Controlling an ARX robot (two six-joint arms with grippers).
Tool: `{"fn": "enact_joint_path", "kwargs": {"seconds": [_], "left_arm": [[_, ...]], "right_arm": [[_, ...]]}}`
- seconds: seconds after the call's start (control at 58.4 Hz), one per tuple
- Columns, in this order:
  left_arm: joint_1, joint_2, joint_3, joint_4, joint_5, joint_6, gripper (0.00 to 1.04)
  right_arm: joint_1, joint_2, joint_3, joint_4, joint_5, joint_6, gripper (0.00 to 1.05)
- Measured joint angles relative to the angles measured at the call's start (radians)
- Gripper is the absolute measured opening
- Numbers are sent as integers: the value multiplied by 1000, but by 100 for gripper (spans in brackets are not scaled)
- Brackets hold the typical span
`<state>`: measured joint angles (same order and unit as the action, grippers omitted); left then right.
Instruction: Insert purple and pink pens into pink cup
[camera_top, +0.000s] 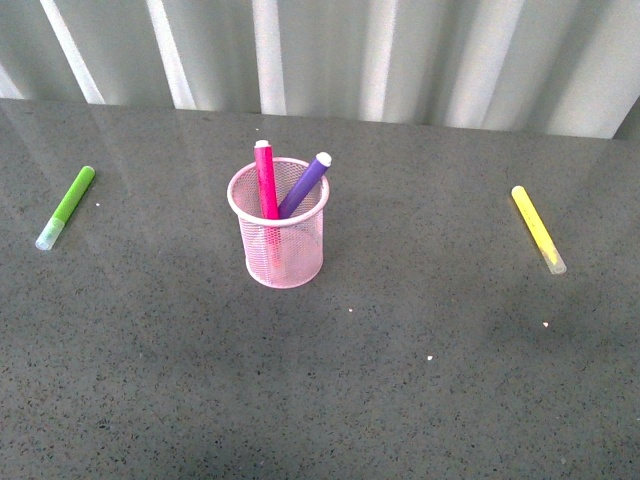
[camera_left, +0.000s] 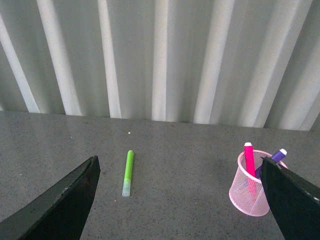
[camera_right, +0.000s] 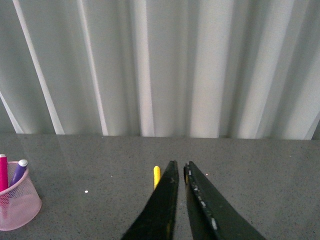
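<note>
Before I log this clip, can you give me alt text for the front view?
A round pink wire-mesh cup stands mid-table on a dark grey speckled tabletop, holding a magenta-pink marker pen and a purple marker pen that leans right. A lime-green marker lies far left and a yellow marker far right; no claw shows.

Between the wide-apart fingers (camera_left: 55, 205) lie a green marker (camera_left: 128, 173) and, beside the far finger, the cup (camera_left: 249, 192), apparently holding both pens (camera_left: 249, 165).
</note>
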<state>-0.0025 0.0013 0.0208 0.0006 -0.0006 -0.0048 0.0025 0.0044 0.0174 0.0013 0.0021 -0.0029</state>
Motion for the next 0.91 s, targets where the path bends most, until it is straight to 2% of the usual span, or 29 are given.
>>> {"fn": "enact_joint_path", "kwargs": {"seconds": [0.428,0.908], "left_arm": [[0,0,0,0,0,0,98],[0,0,0,0,0,0,98]], "right_arm": [[0,0,0,0,0,0,98],[0,0,0,0,0,2,98]]}}
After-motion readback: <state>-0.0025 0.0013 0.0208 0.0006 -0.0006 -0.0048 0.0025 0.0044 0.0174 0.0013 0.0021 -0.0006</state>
